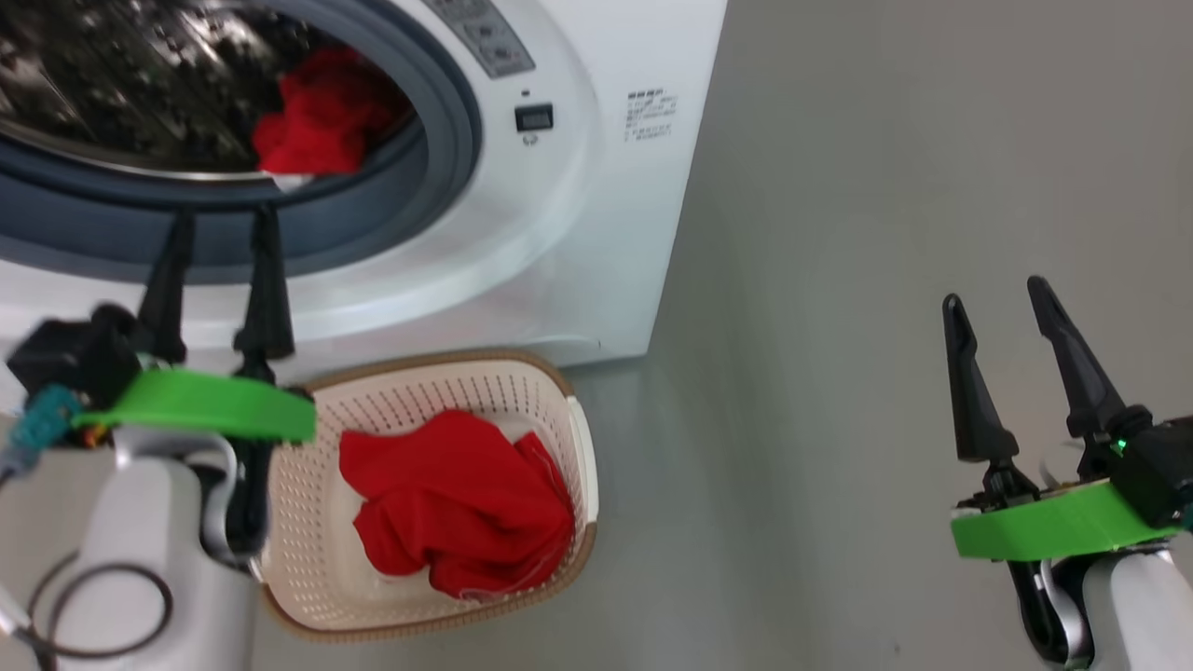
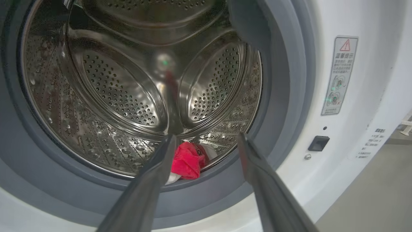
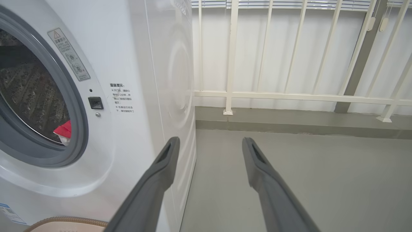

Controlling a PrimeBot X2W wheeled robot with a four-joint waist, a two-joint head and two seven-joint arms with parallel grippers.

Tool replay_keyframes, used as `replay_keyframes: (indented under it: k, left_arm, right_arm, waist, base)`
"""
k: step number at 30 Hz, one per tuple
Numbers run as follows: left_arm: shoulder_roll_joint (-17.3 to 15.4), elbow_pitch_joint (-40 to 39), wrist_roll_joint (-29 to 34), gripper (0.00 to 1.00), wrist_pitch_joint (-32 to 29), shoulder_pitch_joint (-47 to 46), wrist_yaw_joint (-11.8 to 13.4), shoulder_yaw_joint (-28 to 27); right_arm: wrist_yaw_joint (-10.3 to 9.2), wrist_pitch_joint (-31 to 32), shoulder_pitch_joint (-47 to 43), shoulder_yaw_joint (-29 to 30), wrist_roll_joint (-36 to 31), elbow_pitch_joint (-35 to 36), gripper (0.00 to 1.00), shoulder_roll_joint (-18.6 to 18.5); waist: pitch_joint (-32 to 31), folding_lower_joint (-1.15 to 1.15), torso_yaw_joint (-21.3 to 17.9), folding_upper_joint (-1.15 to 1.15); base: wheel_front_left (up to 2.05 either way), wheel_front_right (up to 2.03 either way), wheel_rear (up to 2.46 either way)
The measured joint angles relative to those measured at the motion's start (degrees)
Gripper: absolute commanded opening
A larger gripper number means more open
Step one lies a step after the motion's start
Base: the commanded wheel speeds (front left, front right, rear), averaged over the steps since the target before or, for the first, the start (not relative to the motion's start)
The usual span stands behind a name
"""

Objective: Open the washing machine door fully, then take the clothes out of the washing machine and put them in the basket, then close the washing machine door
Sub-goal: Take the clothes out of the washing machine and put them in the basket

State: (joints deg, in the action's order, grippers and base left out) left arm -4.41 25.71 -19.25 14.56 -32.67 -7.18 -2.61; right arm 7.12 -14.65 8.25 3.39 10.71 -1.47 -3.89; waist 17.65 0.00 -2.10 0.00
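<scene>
red clothes — in basket | more inside open washing machine

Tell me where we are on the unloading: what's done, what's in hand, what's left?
Done: the washing machine stands open and one red garment lies in the basket. In hand: the left gripper, open and empty, points at the drum mouth. The right gripper is open over the floor. Left: the red clothes at the drum's front, then closing the door.

basket before washing machine, clothes in basket (more in drum)
</scene>
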Motion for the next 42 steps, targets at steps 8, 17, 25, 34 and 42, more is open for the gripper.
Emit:
replay_keyframes:
  k: [8,17,25,34,42]
  left_arm:
    - [-1.89,5.16,0.13,1.0,0.01,-9.03,0.0,0.16]
    - [-2.49,9.84,0.4,1.0,0.09,-16.54,0.0,-0.47]
    - [-3.36,12.82,-0.07,1.0,0.1,-22.05,0.0,1.22]
    - [-5.46,24.28,1.71,1.0,0.1,-28.71,0.0,4.25]
    - [-8.31,34.82,5.7,1.0,-0.43,-35.04,1.99,7.01]
  right_arm:
    - [0.0,0.0,3.69,-0.57,0.04,0.33,1.0,-0.34]
    - [0.0,0.0,5.76,-1.32,0.11,0.6,1.0,-1.15]
    - [0.0,0.0,7.45,-2.47,0.12,0.66,1.0,-1.49]
    - [0.0,0.0,8.96,-4.65,0.33,0.31,1.0,-1.79]
    - [0.0,0.0,10.01,-5.65,0.97,-0.15,1.0,-1.72]
  waist:
    - [6.2,0.0,-0.27,0.0]
    - [10.97,0.0,-0.83,0.0]
    - [14.15,0.0,-1.6,0.0]
    - [15.9,0.0,-3.23,0.0]
    - [17.14,0.0,-5.5,0.0]
  base:
    - [0.0,0.0,0.0]
    - [0.0,0.0,0.0]
    - [0.0,0.0,0.0]
    - [0.0,0.0,0.0]
    - [0.0,0.0,0.0]
